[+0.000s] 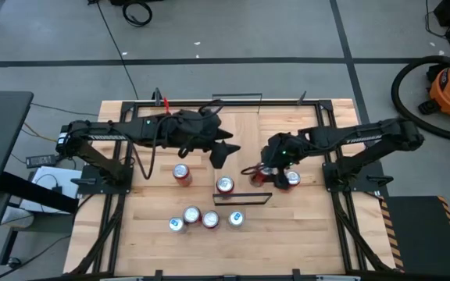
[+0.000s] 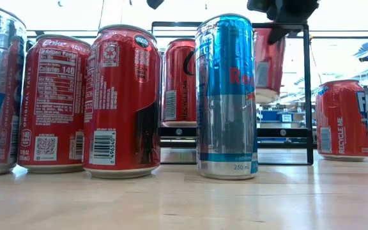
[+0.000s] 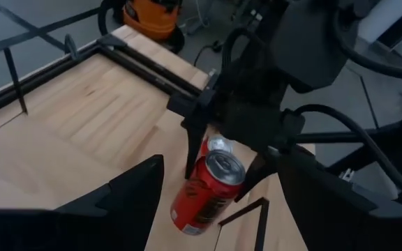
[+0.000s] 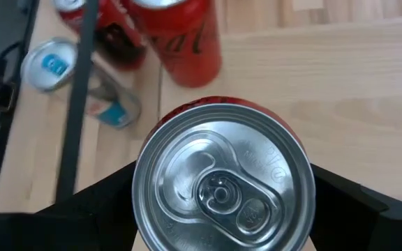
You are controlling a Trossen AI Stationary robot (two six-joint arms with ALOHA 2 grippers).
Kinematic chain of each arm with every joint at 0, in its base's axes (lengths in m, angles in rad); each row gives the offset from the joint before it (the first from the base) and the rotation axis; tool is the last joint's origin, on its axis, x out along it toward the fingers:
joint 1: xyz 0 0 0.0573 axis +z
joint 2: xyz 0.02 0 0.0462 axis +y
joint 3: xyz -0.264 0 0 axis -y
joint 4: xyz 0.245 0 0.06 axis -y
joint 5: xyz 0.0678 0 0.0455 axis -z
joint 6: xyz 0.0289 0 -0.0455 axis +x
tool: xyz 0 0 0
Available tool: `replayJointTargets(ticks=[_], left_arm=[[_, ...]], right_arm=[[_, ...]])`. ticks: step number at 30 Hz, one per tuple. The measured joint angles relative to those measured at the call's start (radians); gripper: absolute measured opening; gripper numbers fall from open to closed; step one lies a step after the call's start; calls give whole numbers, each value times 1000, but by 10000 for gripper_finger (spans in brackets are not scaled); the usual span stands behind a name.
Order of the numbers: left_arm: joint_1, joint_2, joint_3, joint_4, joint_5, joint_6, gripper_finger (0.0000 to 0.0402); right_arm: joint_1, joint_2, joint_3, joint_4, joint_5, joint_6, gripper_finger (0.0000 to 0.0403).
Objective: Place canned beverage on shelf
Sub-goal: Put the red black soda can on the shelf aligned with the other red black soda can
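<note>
The right end effector [image 3: 223, 157] is clamped on a red can [image 3: 206, 190], its two fingers pressed against opposite sides just below the lid. In the left wrist view the can hangs tilted, clear of the wooden table [image 1: 287, 226]; in the low view its base floats above the level of the shelf board, with the dark end effector above it. The right wrist view looks straight down on the can's silver lid and pull tab, which fill the space between the fingers.

From above, the held can is near the right end of the shelf [image 1: 242, 198], a narrow board with thin black wire rails. One red can [image 1: 225, 185] already stands at the left part of the shelf. Another red can [image 1: 292, 179] stands on the table just to the right of the right end effector.

The left end effector [image 1: 219, 154] hovers high over the shelf, its fingers apart and holding nothing. A further red can [image 1: 181, 173] stands on the table to the left of the shelf.

Along the near edge stand four cans [image 1: 201, 219] in a loose row: two red ones in the middle, flanked by blue and silver ones
</note>
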Motion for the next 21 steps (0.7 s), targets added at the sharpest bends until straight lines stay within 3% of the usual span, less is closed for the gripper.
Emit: replayJointTargets(ticks=[8, 21], left_arm=[[-56, -49, 0, -148, -31, 2, 292], [-82, -83, 0, -357, -36, -22, 292]], right_arm=[[50, 85, 17, 34, 18, 102, 329], [65, 235, 129, 41, 45, 79, 329]])
